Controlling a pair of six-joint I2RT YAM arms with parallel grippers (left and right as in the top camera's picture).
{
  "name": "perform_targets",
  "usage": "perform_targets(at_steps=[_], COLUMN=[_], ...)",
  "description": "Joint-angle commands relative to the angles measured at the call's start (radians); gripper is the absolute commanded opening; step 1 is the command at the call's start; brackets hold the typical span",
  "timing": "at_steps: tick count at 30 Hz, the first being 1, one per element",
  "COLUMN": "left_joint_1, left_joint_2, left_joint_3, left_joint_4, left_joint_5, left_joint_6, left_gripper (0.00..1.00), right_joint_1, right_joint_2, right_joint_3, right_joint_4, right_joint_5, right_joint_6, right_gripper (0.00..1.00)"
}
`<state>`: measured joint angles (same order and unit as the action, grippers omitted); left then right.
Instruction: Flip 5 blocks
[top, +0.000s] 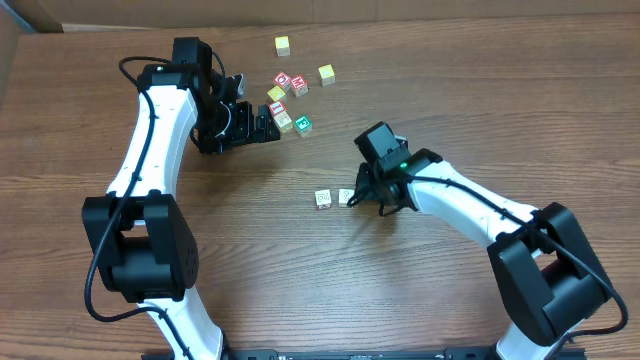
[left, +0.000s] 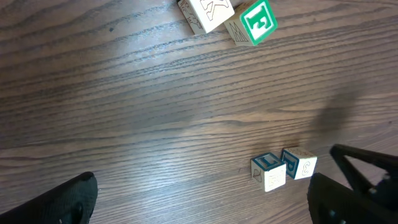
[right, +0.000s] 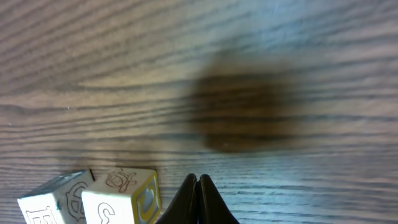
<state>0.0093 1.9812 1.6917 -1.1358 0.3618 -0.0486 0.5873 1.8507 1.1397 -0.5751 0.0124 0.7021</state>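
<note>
Clenched empty beside the pale wooden letter cube (right: 121, 198), the right gripper (right: 198, 199) may just shove it unflipped; the left gripper (top: 268, 123) gapes wide.

We see block pair (right: 115, 199) cut by bottom edge in right wrist view; right gripper (right: 198, 193) too, only pinched tips showing. Left wrist view: top block (left: 208, 12) clipped by upper edge; left gripper (left: 205, 186) just dark corners. Overhead: yellow cube (top: 283, 45) print too small for us.

Bare tabletop (top: 320, 160) separates the paired blocks (top: 323, 199) from the crowded cluster (top: 283, 112).
</note>
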Motion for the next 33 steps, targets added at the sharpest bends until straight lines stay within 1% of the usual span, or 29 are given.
perform_targets(at_steps=[1, 9, 17, 19, 22, 33], left_joint_1=[0.008, 0.008, 0.008, 0.008, 0.008, 0.008], left_joint_2=[0.008, 0.008, 0.008, 0.008, 0.008, 0.008], left_joint_3=[0.024, 0.024, 0.024, 0.024, 0.024, 0.024], left_joint_4=[0.0, 0.0, 0.0, 0.0, 0.0, 0.0], left_joint_5=[-0.007, -0.007, -0.007, -0.006, -0.007, -0.007], left_joint_6=[0.012, 0.012, 0.012, 0.012, 0.012, 0.012], left_gripper=[1.0, 1.0, 1.0, 1.0, 1.0, 1.0], right_joint_1=[0.024, 0.068, 0.07, 0.07, 0.07, 0.07], right_joint_2=[-0.009, -0.008, -0.008, -0.008, -0.008, -0.008], right_joint_3=[-0.024, -0.024, -0.024, -0.024, -0.024, -0.024], right_joint_4=[0.029, 0.077, 0.088, 0.104, 0.132, 0.117], right_joint_5=[-0.039, -0.045, -0.044, -0.044, -0.044, -0.045], right_joint_6=[0.032, 0.031, 0.031, 0.028, -0.003, -0.002], right_gripper=[0.04, 0.04, 0.07, 0.09, 0.11, 0.13])
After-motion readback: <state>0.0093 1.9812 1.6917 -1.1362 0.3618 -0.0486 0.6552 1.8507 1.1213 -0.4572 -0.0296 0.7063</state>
